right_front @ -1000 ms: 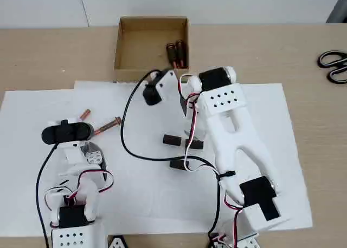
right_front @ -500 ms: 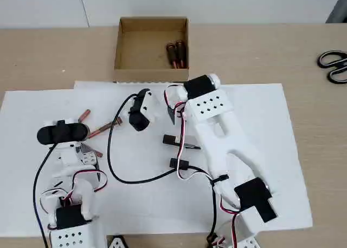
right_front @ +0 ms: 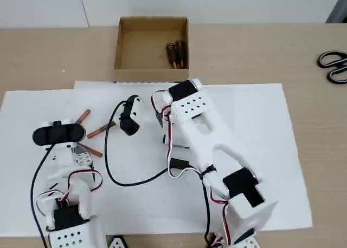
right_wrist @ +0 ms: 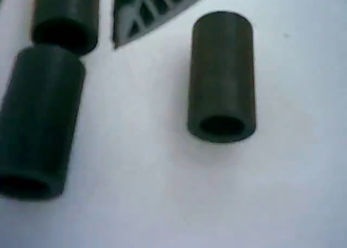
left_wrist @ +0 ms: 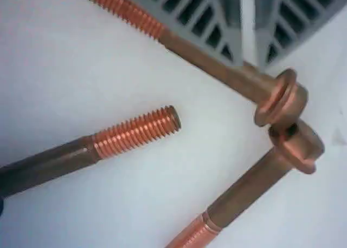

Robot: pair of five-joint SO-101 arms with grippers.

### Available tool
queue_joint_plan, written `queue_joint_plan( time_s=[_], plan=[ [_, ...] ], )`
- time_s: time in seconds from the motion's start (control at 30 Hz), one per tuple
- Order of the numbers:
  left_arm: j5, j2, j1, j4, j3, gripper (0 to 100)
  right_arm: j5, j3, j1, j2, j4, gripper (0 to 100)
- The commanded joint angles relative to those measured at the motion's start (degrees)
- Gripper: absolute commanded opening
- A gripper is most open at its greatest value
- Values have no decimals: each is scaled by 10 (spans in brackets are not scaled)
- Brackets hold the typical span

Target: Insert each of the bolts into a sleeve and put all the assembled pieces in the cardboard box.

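Pale wooden counter [right_front: 260,53] under a white sheet [right_front: 260,129], with the cardboard box [right_front: 122,42] by its far edge already holding two assembled pieces [right_front: 176,54]. My judgement is that the third pairing is only at the pick-up step. Three bolts [left_wrist: 87,145] lie loose toward the counter's left edge. The left tool [left_wrist: 246,56] hangs right over one bolt [left_wrist: 217,47], whose shank passes beneath it. Three sleeves [right_wrist: 222,77] lie mid-counter, the right tool [right_wrist: 142,18] just beside two of them and touching none. Whether either tool is spread or pressed together I cannot tell. Next, each should pinch one part and lift it, then line the threaded end up with the sleeve's bore
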Motion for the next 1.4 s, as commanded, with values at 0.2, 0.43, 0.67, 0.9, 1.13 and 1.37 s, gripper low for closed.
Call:
queue_joint_plan(
  time_s=[0.2, 0.43, 0.67, 0.9, 1.13, 1.37],
  plan=[
    [-2, -6, -1, -15, -2, 6, 3, -3, -23, 30, -19, 138],
    [-2, -6, -1, -15, -2, 6, 0, -2, -23, 67, -45, 136],
    [-2, -6, -1, -15, -2, 6, 0, -2, -21, 110, -58, 135],
    [-2, -6, -1, -15, -2, 6, 0, -4, -14, 132, -72, 11],
    [-2, -6, -1, -15, -2, 6, -33, -62, 1, 69, -16, 11],
    [-1, -6, 0, -16, -2, 7, -122, -123, 27, -19, 71, 10]
  ],
)
